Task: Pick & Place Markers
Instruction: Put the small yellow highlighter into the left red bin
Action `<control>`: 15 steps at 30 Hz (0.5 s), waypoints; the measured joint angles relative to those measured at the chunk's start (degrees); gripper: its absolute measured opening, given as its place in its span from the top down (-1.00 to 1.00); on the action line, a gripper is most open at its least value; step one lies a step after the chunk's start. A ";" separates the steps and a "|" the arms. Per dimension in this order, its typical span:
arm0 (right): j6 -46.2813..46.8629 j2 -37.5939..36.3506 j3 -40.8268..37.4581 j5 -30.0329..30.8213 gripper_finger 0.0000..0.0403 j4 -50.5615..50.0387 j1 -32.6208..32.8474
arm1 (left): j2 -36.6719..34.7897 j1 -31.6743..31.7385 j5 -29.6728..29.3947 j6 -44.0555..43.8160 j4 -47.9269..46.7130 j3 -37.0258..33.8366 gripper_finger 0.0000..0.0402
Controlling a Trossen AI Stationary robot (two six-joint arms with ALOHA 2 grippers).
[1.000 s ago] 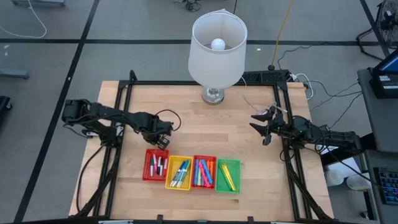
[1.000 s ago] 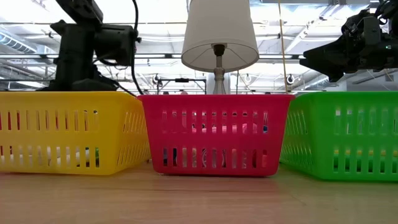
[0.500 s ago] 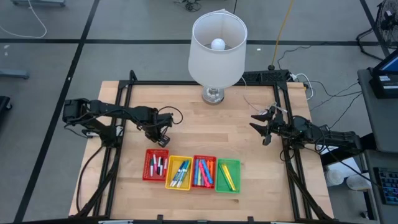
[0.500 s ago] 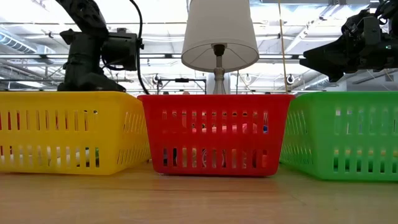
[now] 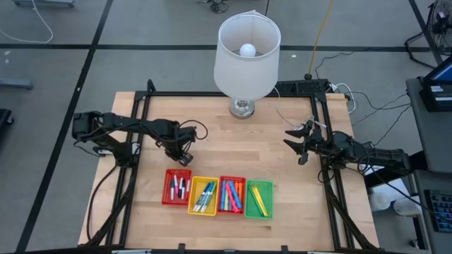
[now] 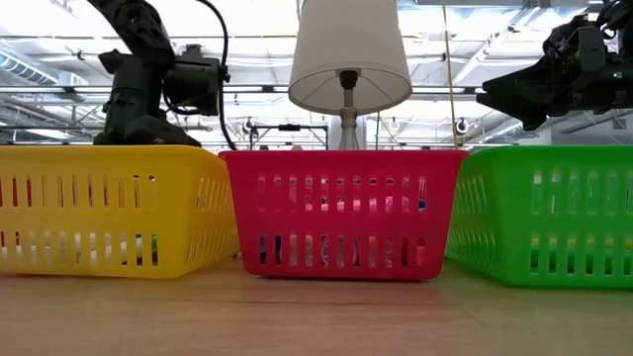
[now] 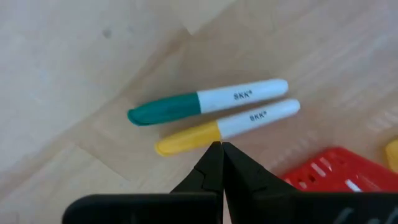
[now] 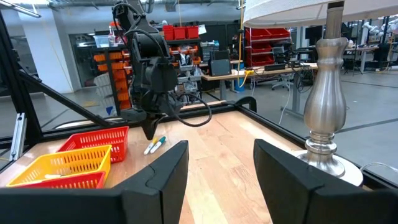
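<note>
Left gripper (image 7: 217, 149) clenched empty, poised over two loose markers (image 7: 217, 115) — reach step; next, seemingly, open and descend. Right gripper (image 5: 295, 143) released, waiting.

"SKK" on both markers (image 7: 211, 115)

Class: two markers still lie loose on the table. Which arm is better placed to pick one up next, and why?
Left. The left gripper hangs shut right above the yellow-capped marker and green-capped marker; the open right gripper waits across the table.
</note>
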 joint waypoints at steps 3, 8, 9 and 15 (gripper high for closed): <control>0.00 0.00 0.02 0.00 0.16 0.00 0.00 | 0.95 0.10 1.89 1.76 -0.17 0.00 1.00; 0.00 0.00 0.00 0.02 0.16 0.00 0.00 | 3.17 0.02 3.71 4.26 -0.59 0.00 1.00; 0.00 0.00 0.01 0.02 0.16 0.00 0.00 | 3.64 0.11 3.67 4.72 -0.40 0.00 1.00; 0.00 0.00 0.02 0.00 0.16 0.02 0.02 | 6.53 1.95 3.37 7.41 0.91 0.09 1.00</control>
